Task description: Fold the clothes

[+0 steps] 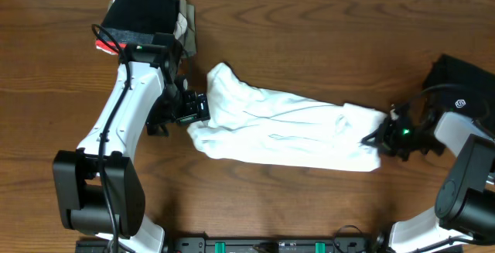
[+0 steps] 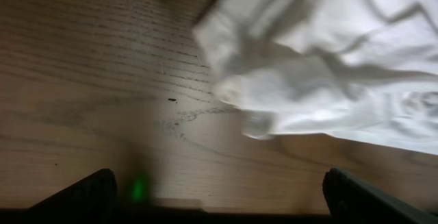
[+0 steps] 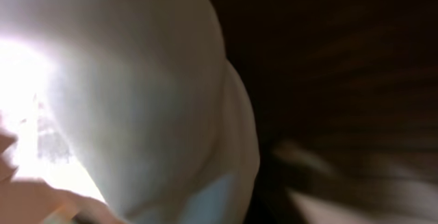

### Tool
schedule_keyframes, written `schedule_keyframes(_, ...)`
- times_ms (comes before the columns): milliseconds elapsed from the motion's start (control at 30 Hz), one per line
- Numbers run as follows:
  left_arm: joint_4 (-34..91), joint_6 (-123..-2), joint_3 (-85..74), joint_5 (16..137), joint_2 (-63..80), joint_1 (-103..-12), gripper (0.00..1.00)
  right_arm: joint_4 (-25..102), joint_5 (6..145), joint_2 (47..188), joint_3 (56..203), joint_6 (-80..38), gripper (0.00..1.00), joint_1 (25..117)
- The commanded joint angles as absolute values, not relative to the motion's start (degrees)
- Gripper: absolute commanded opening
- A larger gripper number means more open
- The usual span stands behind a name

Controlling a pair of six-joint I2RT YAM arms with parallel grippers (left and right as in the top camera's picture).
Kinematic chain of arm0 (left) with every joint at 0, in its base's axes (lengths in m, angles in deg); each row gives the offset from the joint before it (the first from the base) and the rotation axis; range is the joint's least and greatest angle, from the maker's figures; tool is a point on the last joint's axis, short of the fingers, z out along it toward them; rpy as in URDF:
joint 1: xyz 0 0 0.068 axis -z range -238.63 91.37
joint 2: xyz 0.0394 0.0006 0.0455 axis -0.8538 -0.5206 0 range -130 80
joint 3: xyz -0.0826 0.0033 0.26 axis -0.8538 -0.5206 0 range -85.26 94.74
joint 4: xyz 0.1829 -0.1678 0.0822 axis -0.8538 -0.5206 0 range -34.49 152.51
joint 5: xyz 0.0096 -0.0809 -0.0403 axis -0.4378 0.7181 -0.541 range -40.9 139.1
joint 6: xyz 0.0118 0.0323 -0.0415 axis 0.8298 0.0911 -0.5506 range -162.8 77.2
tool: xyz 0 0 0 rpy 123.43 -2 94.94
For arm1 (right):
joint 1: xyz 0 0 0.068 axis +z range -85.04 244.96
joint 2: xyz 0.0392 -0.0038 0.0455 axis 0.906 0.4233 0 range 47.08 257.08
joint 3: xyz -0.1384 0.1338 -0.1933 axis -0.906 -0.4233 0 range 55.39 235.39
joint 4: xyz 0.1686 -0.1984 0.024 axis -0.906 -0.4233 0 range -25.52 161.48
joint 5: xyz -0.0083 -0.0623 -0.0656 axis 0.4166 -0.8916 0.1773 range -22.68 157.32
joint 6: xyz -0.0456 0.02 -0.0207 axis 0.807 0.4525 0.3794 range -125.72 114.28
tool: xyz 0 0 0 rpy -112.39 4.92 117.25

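White shirt (image 3: 137, 101) smothers the lens, bunched mid-table (image 1: 325, 36). Right claw (image 1: 377, 138) is at its end, can't tell if it's pinching. Left claw (image 2: 219, 193) is spread wide and empty. Looks like folding's barely started.

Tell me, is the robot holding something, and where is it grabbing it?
The right gripper looks pinched on the white shirt at the end nearest that arm. The left gripper is open, holding nothing.

white shirt (image 3: 137, 101) blurred across right wrist view, black garment (image 1: 468, 83) cut by right edge
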State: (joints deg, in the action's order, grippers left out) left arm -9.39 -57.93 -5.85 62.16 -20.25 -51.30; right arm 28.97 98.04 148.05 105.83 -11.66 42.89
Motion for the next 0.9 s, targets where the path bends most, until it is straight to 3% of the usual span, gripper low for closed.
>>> schedule_keyframes(0, -9.65, -57.45, -5.54, 61.46, -20.33, -51.49, 0.98, 26.31, 85.28, 148.71, 112.06, -12.75, 0.07, 42.50)
schedule_keyframes(400, -8.58, -57.45, -5.54, 61.46, -20.33, -51.49, 0.98, 12.87, 70.50, 148.71, 129.94, -15.44, 0.09, 46.26)
schedule_keyframes(700, -8.60, -57.45, -5.54, 61.46, -20.33, -51.49, 0.98, 11.71, 55.44, 148.73, 129.94, -21.23, 0.10, 61.12)
schedule_keyframes(867, -8.63, -57.45, -5.54, 61.46, -20.33, -51.49, 0.98, 11.01, 55.09, 148.90, 129.89, -23.59, 0.12, 69.60)
